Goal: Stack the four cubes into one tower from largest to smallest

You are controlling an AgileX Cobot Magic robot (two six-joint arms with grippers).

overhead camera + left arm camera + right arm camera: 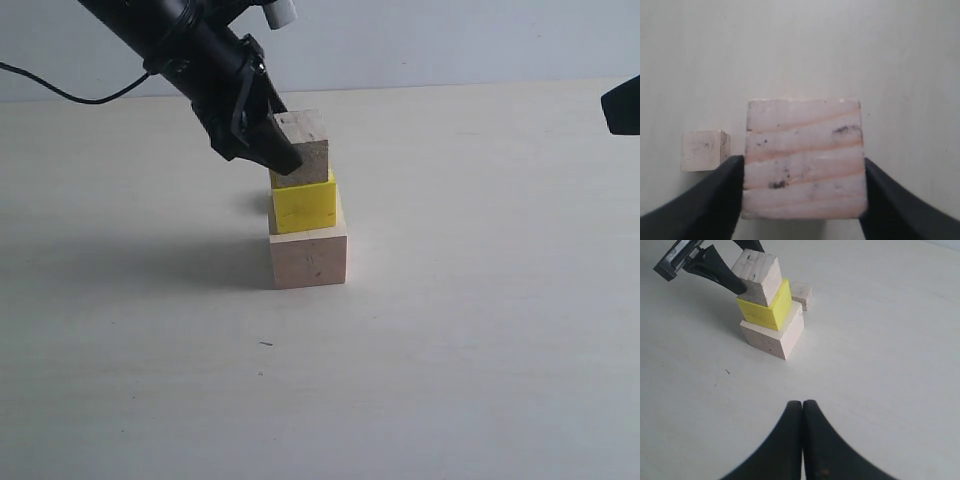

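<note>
The left pincer (803, 161) reaches down from the upper left, its black fingers (705, 200) flanking the wooden cube (302, 148); whether they press on it or stand just clear cannot be told. That cube sits on the yellow cube (305, 207), which rests on the pale largest cube (309, 260) on the tabletop (480, 330). The smallest cube (801, 293) lies just beside the stack's base. Far right, the right pincer (802, 407) hangs clenched, holding nothing

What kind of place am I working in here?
Probably a lab test bench: a pale tabletop, a plain wall behind, a cube stack and a trailing cable.
</note>
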